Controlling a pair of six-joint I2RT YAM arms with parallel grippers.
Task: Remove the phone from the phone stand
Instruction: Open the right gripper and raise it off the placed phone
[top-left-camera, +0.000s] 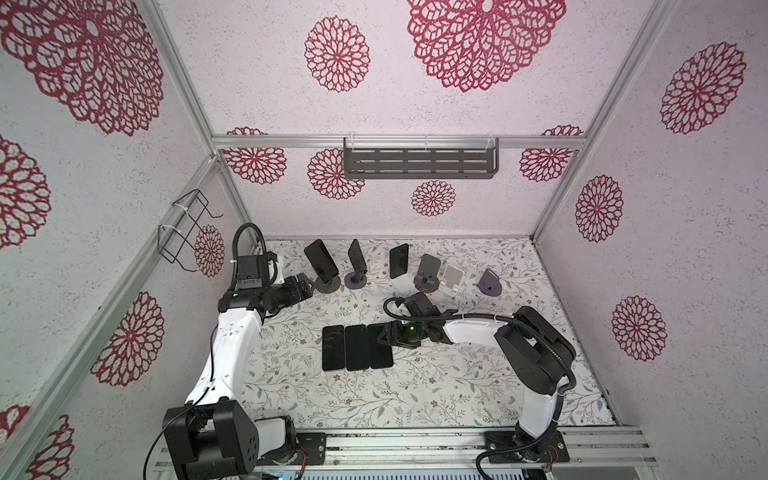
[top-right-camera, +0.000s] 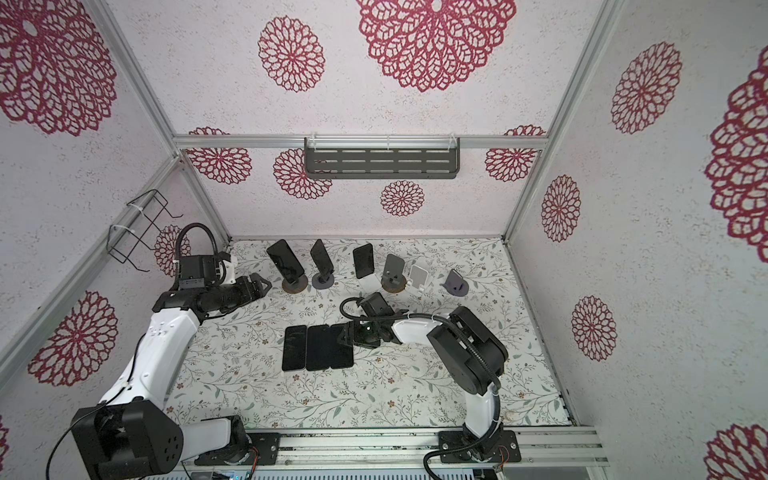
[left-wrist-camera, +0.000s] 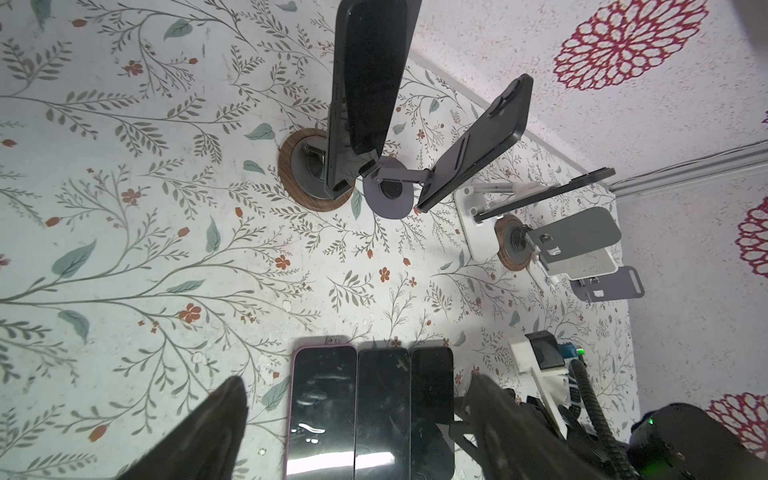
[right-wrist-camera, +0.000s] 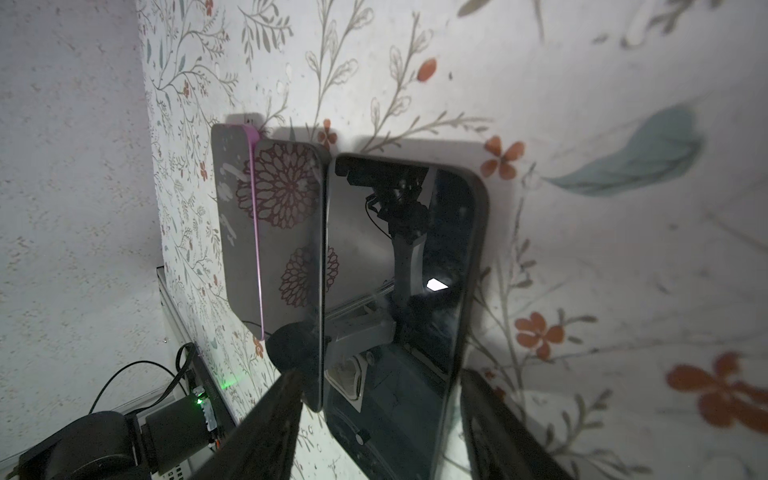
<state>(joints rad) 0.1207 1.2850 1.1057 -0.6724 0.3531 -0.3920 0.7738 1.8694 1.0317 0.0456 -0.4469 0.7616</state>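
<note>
Floral-papered table (top-left-camera: 457, 395); along far edge, row of phone stands (top-left-camera: 428, 272): left three loaded, right three bare. Mid-table, three dark slab phones (top-left-camera: 356, 348) flat, side by side. About half done, seemingly. Right gripper (top-left-camera: 385, 336) spread astride rightmost flat phone (top-left-camera: 380, 359); left gripper (top-left-camera: 306, 286) spread, empty, beside black phone (top-left-camera: 321, 259) on wood-based stand (top-left-camera: 327, 286).

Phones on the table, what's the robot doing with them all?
It is putting phones on their stands. Three flat phones lie mid-table. The right hand straddles the rightmost flat phone, grip unclear. Three empty stands wait at the back. The left hand hangs open beside the leftmost standing phone.
</note>
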